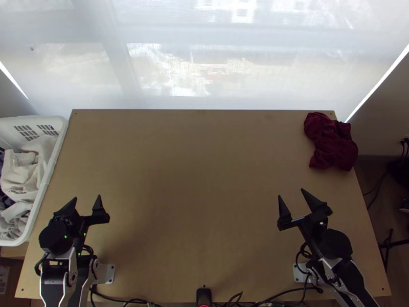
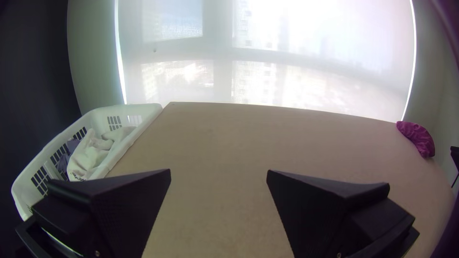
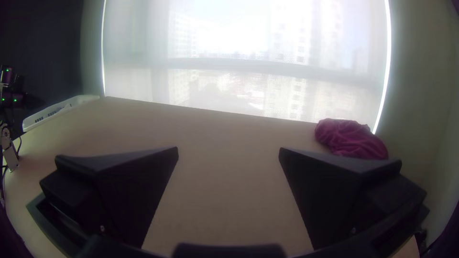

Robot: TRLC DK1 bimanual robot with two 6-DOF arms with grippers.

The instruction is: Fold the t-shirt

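Observation:
A dark red cloth (image 1: pixel 331 142) lies bunched at the table's far right corner in the top view; its sleeves and hem cannot be made out. My left gripper (image 1: pixel 87 200) stands open over the near left of the table, far from the cloth. Over the near right, my right gripper (image 1: pixel 293 194) is open too, nearer the table's front than the cloth. The left wrist view has the left gripper (image 2: pixel 219 173) with nothing between its fingers, and the cloth (image 2: pixel 419 137) far off. In the right wrist view the right gripper (image 3: pixel 228 149) holds nothing, with the cloth (image 3: pixel 351 138) beyond it.
A white laundry basket (image 1: pixel 56 148) with light and dark cloths in it stands along the table's left edge, close to the left arm. The wooden table (image 1: pixel 194 194) is bare across its middle. Cables and a small black device (image 1: pixel 204 295) lie at the near edge.

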